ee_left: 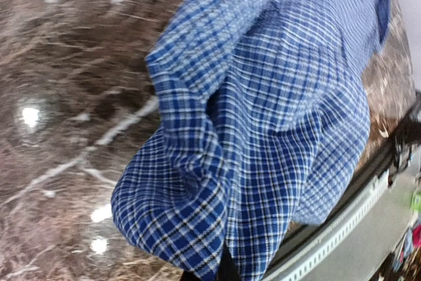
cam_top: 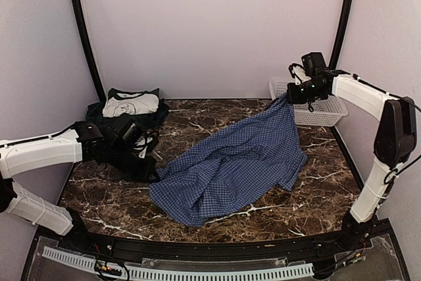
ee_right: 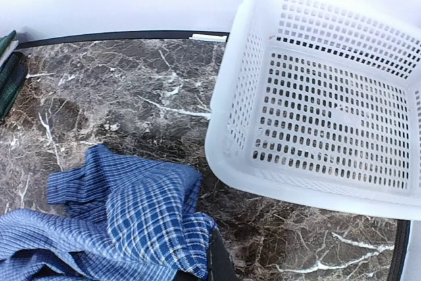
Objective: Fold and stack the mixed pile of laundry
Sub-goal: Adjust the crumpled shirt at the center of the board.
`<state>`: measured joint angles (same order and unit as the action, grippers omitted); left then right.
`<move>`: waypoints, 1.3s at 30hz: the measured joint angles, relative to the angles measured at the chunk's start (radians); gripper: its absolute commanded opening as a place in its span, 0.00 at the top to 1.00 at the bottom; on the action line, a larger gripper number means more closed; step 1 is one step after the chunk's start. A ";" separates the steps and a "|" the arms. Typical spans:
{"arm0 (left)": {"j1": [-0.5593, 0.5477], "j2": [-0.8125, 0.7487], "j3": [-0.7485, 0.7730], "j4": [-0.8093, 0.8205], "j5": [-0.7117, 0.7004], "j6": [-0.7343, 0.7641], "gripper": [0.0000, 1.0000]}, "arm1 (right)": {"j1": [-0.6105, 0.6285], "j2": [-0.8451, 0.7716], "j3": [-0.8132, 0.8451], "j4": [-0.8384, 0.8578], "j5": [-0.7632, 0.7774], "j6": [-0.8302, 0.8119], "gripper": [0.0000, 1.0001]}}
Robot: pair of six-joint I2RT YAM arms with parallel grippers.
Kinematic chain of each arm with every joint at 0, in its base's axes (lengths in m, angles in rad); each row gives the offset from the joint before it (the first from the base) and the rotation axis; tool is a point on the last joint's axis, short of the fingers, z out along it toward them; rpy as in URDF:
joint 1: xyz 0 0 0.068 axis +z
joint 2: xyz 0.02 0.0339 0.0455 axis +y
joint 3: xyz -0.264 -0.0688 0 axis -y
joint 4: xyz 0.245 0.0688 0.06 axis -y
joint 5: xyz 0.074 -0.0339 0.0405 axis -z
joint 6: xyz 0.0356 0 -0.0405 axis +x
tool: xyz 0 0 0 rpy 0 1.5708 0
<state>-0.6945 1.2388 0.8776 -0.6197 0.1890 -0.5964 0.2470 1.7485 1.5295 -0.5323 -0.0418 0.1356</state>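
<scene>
The blue-and-white check shirt (cam_top: 230,166) lies spread across the middle of the marble table. My right gripper (cam_top: 289,95) is shut on its far right corner and holds that corner lifted beside the basket; the shirt (ee_right: 125,228) fills the lower left of the right wrist view. My left gripper (cam_top: 152,170) is shut on the shirt's left edge; the cloth (ee_left: 263,129) bunches over the jaws in the left wrist view. A white garment with dark green parts (cam_top: 130,104) lies folded on a dark green one at the back left.
The white lattice basket (cam_top: 329,115) stands empty at the back right, close to my right gripper; it also shows in the right wrist view (ee_right: 230,143). A black rail and perforated strip (cam_top: 197,271) run along the table's near edge.
</scene>
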 measured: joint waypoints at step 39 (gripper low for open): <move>0.024 0.573 0.214 0.482 0.170 0.169 0.42 | 0.047 -0.272 -0.150 -0.010 -0.221 -0.003 1.00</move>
<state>-0.6704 1.8114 1.0912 -0.1375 0.3592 -0.4271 0.2935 1.4761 1.3796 -0.5419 -0.2626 0.1326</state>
